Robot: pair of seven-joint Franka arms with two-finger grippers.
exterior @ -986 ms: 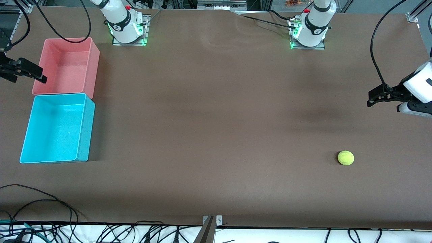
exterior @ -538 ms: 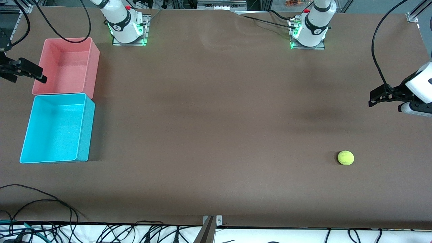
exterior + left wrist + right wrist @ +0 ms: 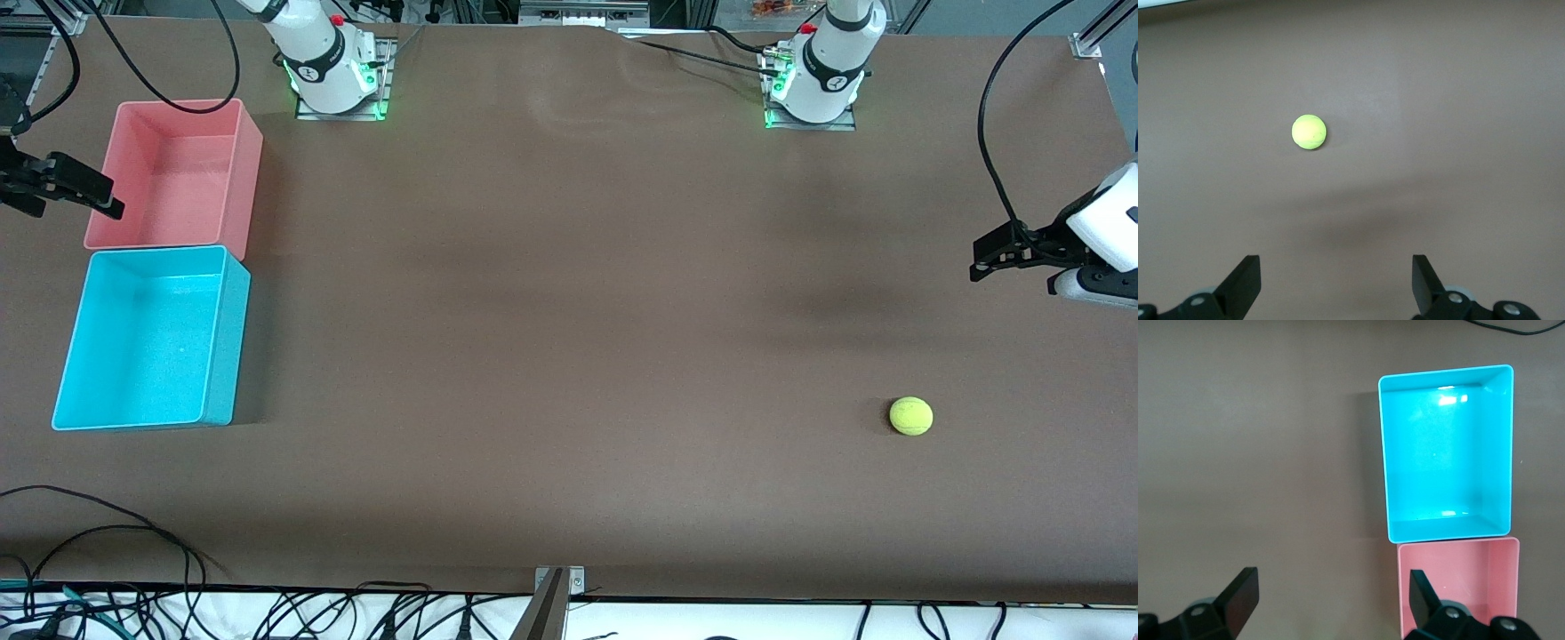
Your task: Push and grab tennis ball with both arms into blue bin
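Observation:
The tennis ball (image 3: pixel 911 416) lies on the brown table toward the left arm's end, and it shows in the left wrist view (image 3: pixel 1309 131). My left gripper (image 3: pixel 976 260) hangs open and empty over the table at that end, apart from the ball; its fingers (image 3: pixel 1245 283) stand wide. The blue bin (image 3: pixel 224 347) sits empty toward the right arm's end, also in the right wrist view (image 3: pixel 1383 453). My right gripper (image 3: pixel 105 200) hangs open and empty beside the pink bin, its own view (image 3: pixel 1331 597) looking down on both bins.
A pink bin (image 3: pixel 247 178) of like size stands against the blue bin, farther from the front camera, also in the right wrist view (image 3: pixel 1458 580). Black cables (image 3: pixel 107 533) lie along the table's near edge. Both arm bases (image 3: pixel 338 71) stand along the back.
My left gripper has not moved. The ball, the bins and the right gripper have not moved.

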